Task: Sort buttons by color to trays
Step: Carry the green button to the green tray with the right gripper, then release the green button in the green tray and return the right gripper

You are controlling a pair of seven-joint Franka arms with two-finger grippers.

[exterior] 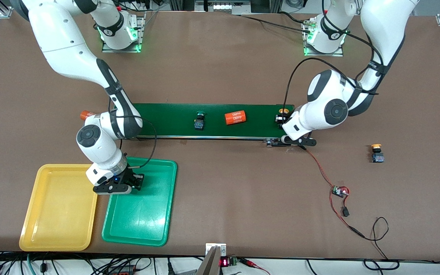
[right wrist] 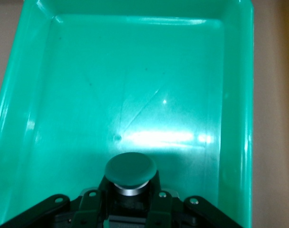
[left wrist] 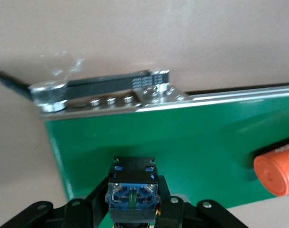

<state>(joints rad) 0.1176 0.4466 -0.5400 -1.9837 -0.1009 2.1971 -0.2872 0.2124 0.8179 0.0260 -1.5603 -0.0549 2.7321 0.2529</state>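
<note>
Green-capped button (right wrist: 130,170) clamped in right pincer (exterior: 117,187) over green tray (exterior: 155,229), release next; yellow-capped button (left wrist: 132,195) clamped in left pincer (exterior: 285,131) at conveyor belt (exterior: 166,120) end, about to be released there.

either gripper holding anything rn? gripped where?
Both. Right gripper holds a green-cap button by its body, over the green tray. Left gripper grips a button by its body on the belt.
</note>
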